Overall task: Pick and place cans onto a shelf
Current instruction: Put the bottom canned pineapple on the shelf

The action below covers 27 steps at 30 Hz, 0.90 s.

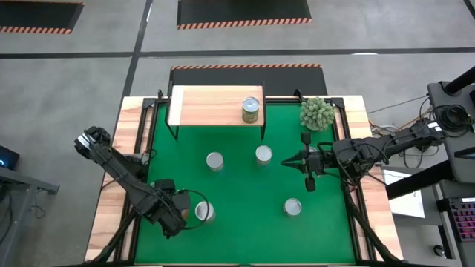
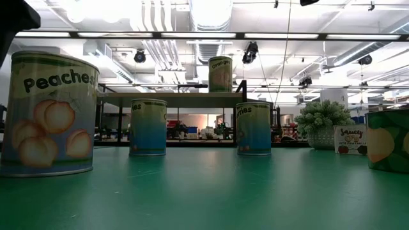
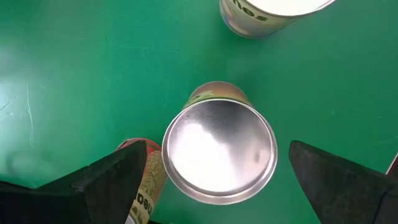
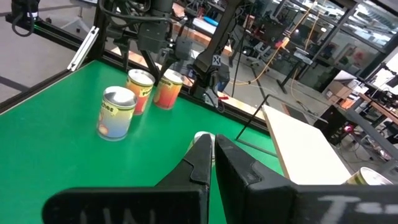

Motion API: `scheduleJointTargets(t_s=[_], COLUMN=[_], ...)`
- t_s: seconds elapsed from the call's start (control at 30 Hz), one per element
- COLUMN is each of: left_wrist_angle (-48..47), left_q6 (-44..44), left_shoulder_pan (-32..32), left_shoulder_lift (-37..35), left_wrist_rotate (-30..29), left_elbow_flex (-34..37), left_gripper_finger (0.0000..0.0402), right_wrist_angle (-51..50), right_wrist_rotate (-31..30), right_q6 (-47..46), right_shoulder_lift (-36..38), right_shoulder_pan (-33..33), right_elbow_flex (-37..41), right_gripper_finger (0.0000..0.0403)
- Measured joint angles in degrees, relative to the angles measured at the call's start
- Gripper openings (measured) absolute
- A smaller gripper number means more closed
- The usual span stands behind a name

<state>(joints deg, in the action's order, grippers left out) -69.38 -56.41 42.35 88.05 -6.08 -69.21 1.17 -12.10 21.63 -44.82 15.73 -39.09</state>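
My left gripper (image 1: pixel 185 213) hangs open and pointing down at the mat's near left, over a can with a silvery top (image 3: pixel 219 151). Its two fingers (image 3: pixel 118 180) stand on either side of that can, clear of it. A second can (image 3: pixel 148 186) stands close beside, partly under one finger. My right gripper (image 1: pixel 286 162) is shut on nothing, level above the mat's right half. The light-wood shelf (image 1: pixel 211 105) stands at the far edge with one can (image 1: pixel 251 110) on it. Other cans (image 1: pixel 214 161), (image 1: pixel 263 154), (image 1: pixel 292 207) stand upright on the mat.
A fuzzy pale-green plant (image 1: pixel 318 113) sits at the mat's far right corner. Wooden strips (image 1: pixel 107 200) border the green mat. The shelf top left of its can is bare, and open mat lies between the standing cans.
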Motion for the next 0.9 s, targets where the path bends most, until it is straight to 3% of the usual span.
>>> scheduleJointTargets(t_s=[0.7, 0.9], left_wrist_angle=[3.86, 4.74], left_q6=[-0.02, -0.10], left_shoulder_pan=[0.11, 0.11], left_shoulder_lift=[0.04, 0.04], left_wrist_rotate=[0.78, 0.78], left_elbow_flex=[4.17, 4.17], left_gripper_finger=[0.0373, 0.0329], right_wrist_angle=[-0.48, -0.48], right_wrist_rotate=[0.00, 0.00], right_q6=[0.01, 0.02], right_shoulder_lift=[0.00, 0.00], right_shoulder_pan=[0.00, 0.00], right_elbow_flex=[0.02, 0.02], right_gripper_finger=[0.0009, 0.0009])
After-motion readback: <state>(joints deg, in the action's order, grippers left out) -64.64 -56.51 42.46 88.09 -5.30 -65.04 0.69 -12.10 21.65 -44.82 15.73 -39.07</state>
